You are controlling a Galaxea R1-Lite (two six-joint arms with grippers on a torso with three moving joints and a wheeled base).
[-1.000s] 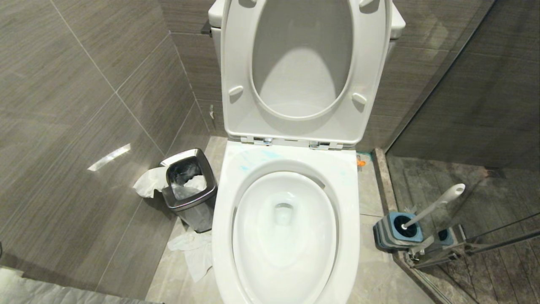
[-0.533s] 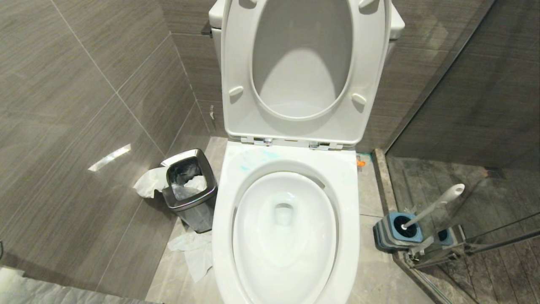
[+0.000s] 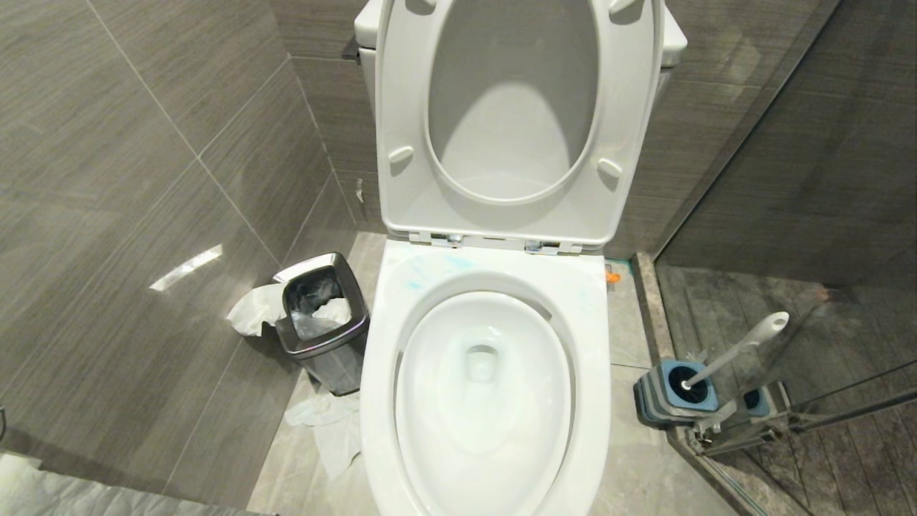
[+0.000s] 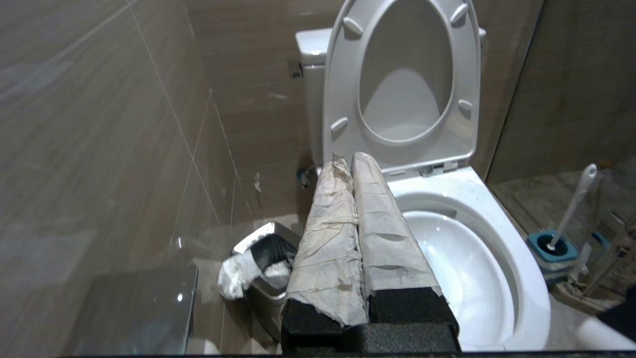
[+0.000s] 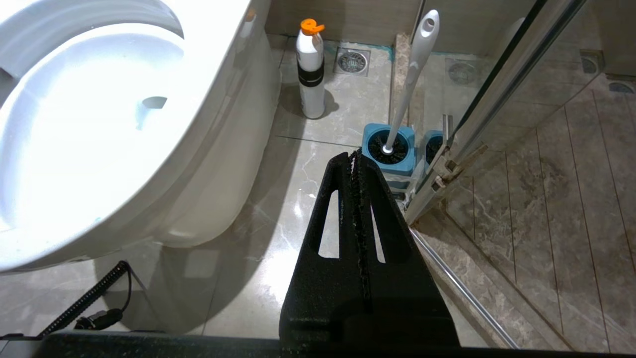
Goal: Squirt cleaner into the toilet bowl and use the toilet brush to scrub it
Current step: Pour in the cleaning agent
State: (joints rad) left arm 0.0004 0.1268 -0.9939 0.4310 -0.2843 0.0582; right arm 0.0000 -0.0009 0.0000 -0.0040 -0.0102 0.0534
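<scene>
The toilet bowl (image 3: 592,358) stands in the middle with seat and lid raised. Turquoise cleaner (image 3: 430,271) streaks the back left of its rim. To the right of the bowl the toilet brush (image 3: 738,347) stands in its blue-and-grey holder (image 3: 677,394), white handle leaning right. Neither arm shows in the head view. My left gripper (image 4: 350,156), fingers wrapped in pale paper, is shut and empty, held in front of the bowl, short of it. My right gripper (image 5: 352,155) is shut and empty, held higher than the bowl's rim, pointing toward the toilet brush (image 5: 412,74).
A steel bin (image 3: 319,315) with crumpled tissue stands left of the bowl, and more tissue (image 3: 333,430) lies on the floor. A white bottle with an orange cap (image 5: 310,64) stands behind the bowl's right side. A glass shower door (image 5: 497,99) rises beside the holder (image 5: 390,149).
</scene>
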